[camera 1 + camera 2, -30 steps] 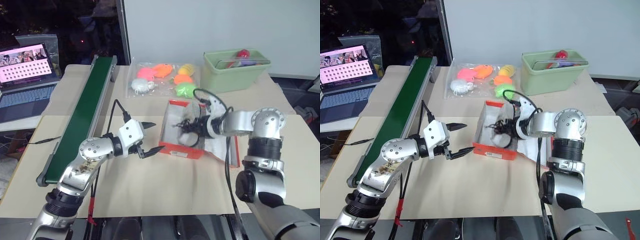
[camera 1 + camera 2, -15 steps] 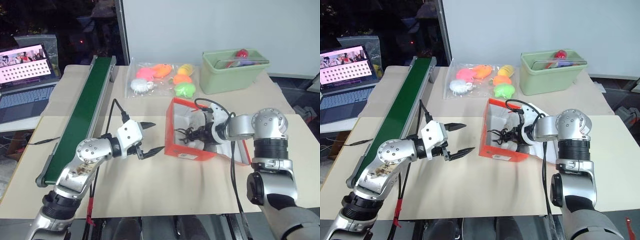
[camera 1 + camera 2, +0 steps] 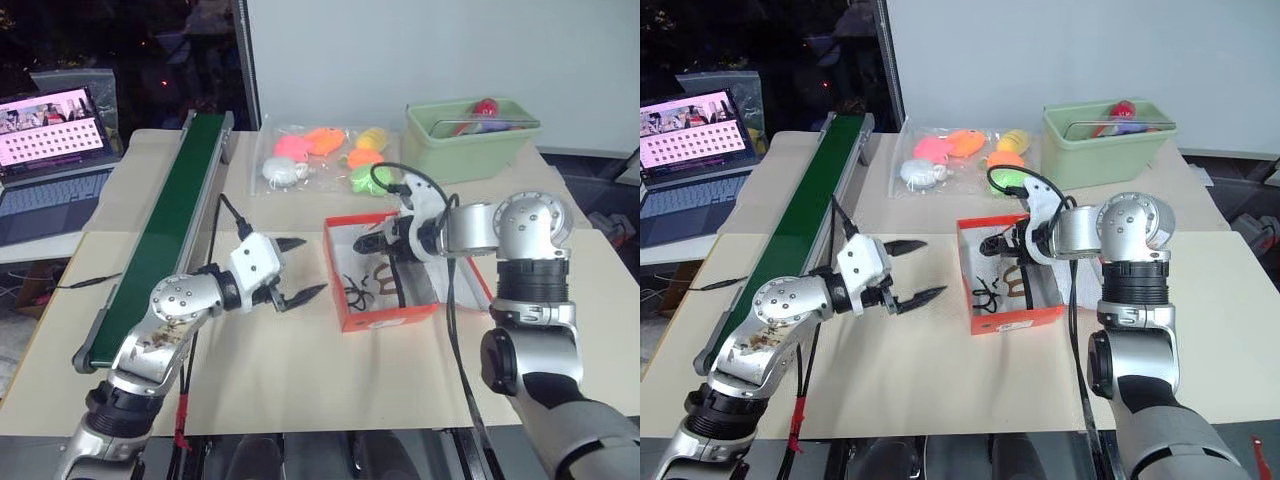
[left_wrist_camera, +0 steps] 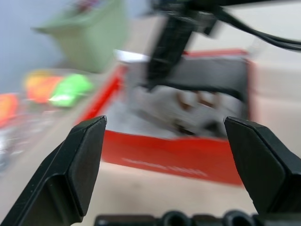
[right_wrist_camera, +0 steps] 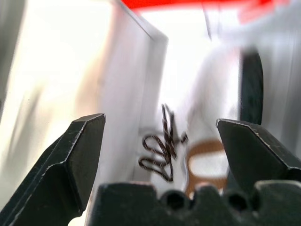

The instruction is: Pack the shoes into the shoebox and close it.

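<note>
We see the red shoebox [image 3: 385,318] on the table [image 3: 300,380], shoes [image 3: 372,285] lying inside it; our right gripper [image 3: 372,238] hangs just above them, jaws spread and empty, our left gripper [image 3: 302,268], also spread, stands beside the box

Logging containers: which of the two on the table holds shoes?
The red shoebox under the right claw; the green bin at the back holds other items.
</note>
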You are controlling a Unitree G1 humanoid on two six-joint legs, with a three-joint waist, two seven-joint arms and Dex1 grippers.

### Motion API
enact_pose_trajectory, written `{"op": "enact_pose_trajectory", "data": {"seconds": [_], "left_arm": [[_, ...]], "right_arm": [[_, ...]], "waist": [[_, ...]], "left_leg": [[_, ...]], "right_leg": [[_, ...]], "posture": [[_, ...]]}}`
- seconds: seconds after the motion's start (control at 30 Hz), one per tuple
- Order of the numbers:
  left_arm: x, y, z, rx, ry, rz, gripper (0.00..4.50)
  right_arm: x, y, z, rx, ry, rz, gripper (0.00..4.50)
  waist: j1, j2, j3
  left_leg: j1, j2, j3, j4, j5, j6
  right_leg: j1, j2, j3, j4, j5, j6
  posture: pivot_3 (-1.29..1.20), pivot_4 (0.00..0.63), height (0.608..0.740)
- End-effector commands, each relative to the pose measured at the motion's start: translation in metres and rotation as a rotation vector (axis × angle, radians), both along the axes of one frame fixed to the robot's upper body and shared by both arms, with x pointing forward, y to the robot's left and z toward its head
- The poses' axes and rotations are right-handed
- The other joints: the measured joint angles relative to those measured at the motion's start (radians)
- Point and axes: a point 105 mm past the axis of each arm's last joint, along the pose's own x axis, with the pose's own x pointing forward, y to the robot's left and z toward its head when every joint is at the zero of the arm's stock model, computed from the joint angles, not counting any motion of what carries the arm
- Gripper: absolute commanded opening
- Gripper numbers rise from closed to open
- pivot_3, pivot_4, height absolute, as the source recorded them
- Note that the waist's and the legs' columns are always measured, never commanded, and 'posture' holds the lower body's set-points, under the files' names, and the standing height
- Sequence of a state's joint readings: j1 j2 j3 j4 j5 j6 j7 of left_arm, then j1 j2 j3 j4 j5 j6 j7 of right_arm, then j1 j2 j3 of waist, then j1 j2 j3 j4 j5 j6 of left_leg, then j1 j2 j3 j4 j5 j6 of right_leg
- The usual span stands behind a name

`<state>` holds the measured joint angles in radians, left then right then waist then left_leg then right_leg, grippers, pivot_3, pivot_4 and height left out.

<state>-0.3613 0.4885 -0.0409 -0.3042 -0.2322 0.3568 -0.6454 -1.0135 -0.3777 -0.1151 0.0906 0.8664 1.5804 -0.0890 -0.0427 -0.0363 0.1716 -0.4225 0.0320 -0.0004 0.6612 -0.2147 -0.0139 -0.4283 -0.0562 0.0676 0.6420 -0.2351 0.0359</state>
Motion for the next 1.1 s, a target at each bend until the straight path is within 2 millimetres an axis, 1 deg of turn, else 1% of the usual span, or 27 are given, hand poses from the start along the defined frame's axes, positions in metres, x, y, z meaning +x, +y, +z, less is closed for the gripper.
{"op": "enact_pose_trajectory", "data": {"seconds": [0.03, 0.1, 0.13, 0.23, 0.3, 0.37, 0.43, 0.47, 0.53, 0.6, 0.67, 0.73, 0.83, 0.97, 1.1], "left_arm": [[0.024, 0.038, 0.025, -0.119, -0.087, 0.293, 4.29], [0.031, 0.064, 0.035, -0.218, -0.113, 0.480, 4.29], [0.031, 0.075, 0.035, -0.247, -0.115, 0.559, 4.29], [0.027, 0.103, 0.028, -0.282, -0.095, 0.714, 4.29], [0.023, 0.121, 0.016, -0.240, -0.067, 0.792, 4.29], [0.017, 0.144, 0.001, -0.217, -0.023, 0.872, 4.29], [0.012, 0.158, -0.008, -0.193, 0.007, 0.913, 4.29], [0.011, 0.161, -0.011, -0.186, 0.022, 0.912, 4.39], [0.010, 0.164, -0.009, -0.185, 0.025, 0.900, 4.39], [0.010, 0.166, -0.005, -0.188, 0.020, 0.893, 4.39], [0.010, 0.173, -0.003, -0.181, 0.023, 0.905, 4.39], [0.010, 0.181, -0.008, -0.179, 0.066, 0.930, 4.39], [0.010, 0.178, -0.012, -0.158, 0.095, 0.915, 4.39], [0.010, 0.177, -0.019, -0.145, 0.127, 0.923, 4.39], [0.009, 0.175, -0.026, -0.139, 0.160, 0.918, 4.39]], "right_arm": [[0.001, 0.003, 0.033, -0.022, -0.225, 0.041, 4.46], [0.001, 0.005, 0.044, -0.078, -0.381, 0.084, 4.46], [-0.002, 0.009, 0.049, -0.074, -0.455, 0.119, 4.46], [-0.016, 0.022, 0.057, 0.042, -0.609, 0.247, 4.46], [-0.036, 0.031, 0.049, 0.081, -0.681, 0.382, 4.46], [-0.059, 0.039, 0.035, 0.190, -0.679, 0.509, 4.46], [-0.073, 0.041, 0.026, 0.282, -0.663, 0.571, 4.46], [-0.074, 0.041, 0.019, 0.295, -0.654, 0.581, 4.48], [-0.074, 0.042, 0.008, 0.277, -0.642, 0.599, 4.48], [-0.074, 0.043, 0.002, 0.269, -0.637, 0.612, 4.48], [-0.071, 0.044, -0.001, 0.267, -0.652, 0.609, 4.48], [-0.066, 0.046, -0.003, 0.229, -0.699, 0.600, 4.48], [-0.064, 0.051, -0.005, 0.184, -0.731, 0.611, 4.48], [-0.067, 0.054, -0.008, 0.182, -0.710, 0.628, 4.48], [-0.066, 0.055, -0.007, 0.183, -0.710, 0.619, 4.48]], "waist": [[0.000, 0.000, 0.000], [0.001, 0.000, 0.000], [0.001, 0.000, 0.000], [-0.003, 0.000, 0.000], [-0.003, 0.000, 0.000], [-0.002, 0.000, 0.000], [-0.002, 0.000, 0.000], [-0.001, 0.000, 0.000], [0.000, 0.000, 0.000], [0.002, 0.000, 0.000], [0.002, -0.001, 0.000], [0.001, -0.001, 0.000], [-0.002, -0.001, 0.000], [0.001, -0.001, 0.000], [0.001, -0.001, 0.000]], "left_leg": [[0.000, 0.000, 0.000, 0.000, 0.000, 0.000], [0.000, 0.000, 0.000, 0.000, 0.000, 0.000], [-0.001, 0.000, 0.000, 0.000, 0.000, 0.000], [-0.001, 0.000, 0.000, 0.000, 0.000, 0.000], [0.000, 0.000, 0.000, 0.000, 0.000, 0.000], [0.000, 0.000, 0.000, 0.000, 0.000, 0.000], [0.001, 0.000, -0.001, 0.000, 0.000, 0.000], [0.001, 0.000, -0.001, 0.000, 0.000, 0.000], [0.003, 0.000, -0.001, 0.001, 0.000, 0.000], [0.005, 0.000, 0.000, 0.002, 0.000, 0.000], [0.007, 0.000, 0.000, 0.002, 0.000, 0.000], [0.007, 0.000, 0.000, 0.002, 0.000, 0.000], [0.007, 0.000, 0.000, 0.001, 0.000, 0.000], [0.007, 0.000, 0.000, 0.001, 0.000, 0.000], [0.007, 0.000, 0.000, 0.001, 0.000, -0.001]], "right_leg": [[0.000, 0.000, 0.000, 0.000, 0.000, 0.000], [0.000, -0.001, 0.000, 0.000, 0.000, 0.000], [0.000, -0.001, 0.000, 0.000, 0.000, 0.000], [0.000, -0.001, 0.000, -0.001, 0.000, 0.001], [0.000, -0.001, 0.000, 0.000, 0.000, 0.001], [0.000, -0.001, 0.000, 0.000, 0.000, 0.001], [0.000, 0.000, 0.000, 0.001, 0.000, 0.000], [0.000, -0.001, 0.000, 0.002, 0.000, 0.000], [0.002, -0.001, 0.000, 0.002, 0.000, 0.000], [0.004, -0.001, 0.000, 0.003, 0.000, 0.000], [0.006, -0.001, 0.000, 0.002, 0.000, 0.000], [0.005, 0.000, 0.000, 0.002, 0.000, 0.000], [0.005, 0.000, 0.000, 0.003, 0.000, 0.000], [0.005, -0.001, 0.000, 0.002, 0.000, 0.000], [0.005, -0.001, 0.000, 0.003, 0.000, 0.000]], "posture": [[0.00, 0.150, 0.729], [0.00, 0.150, 0.729], [0.00, 0.150, 0.729], [0.00, 0.150, 0.729], [0.00, 0.150, 0.729], [0.00, 0.150, 0.729], [0.00, 0.150, 0.729], [0.00, 0.150, 0.729], [0.00, 0.150, 0.729], [0.00, 0.150, 0.729], [0.00, 0.150, 0.729], [0.00, 0.150, 0.729], [0.00, 0.150, 0.729], [0.00, 0.150, 0.729], [0.00, 0.150, 0.729]]}}
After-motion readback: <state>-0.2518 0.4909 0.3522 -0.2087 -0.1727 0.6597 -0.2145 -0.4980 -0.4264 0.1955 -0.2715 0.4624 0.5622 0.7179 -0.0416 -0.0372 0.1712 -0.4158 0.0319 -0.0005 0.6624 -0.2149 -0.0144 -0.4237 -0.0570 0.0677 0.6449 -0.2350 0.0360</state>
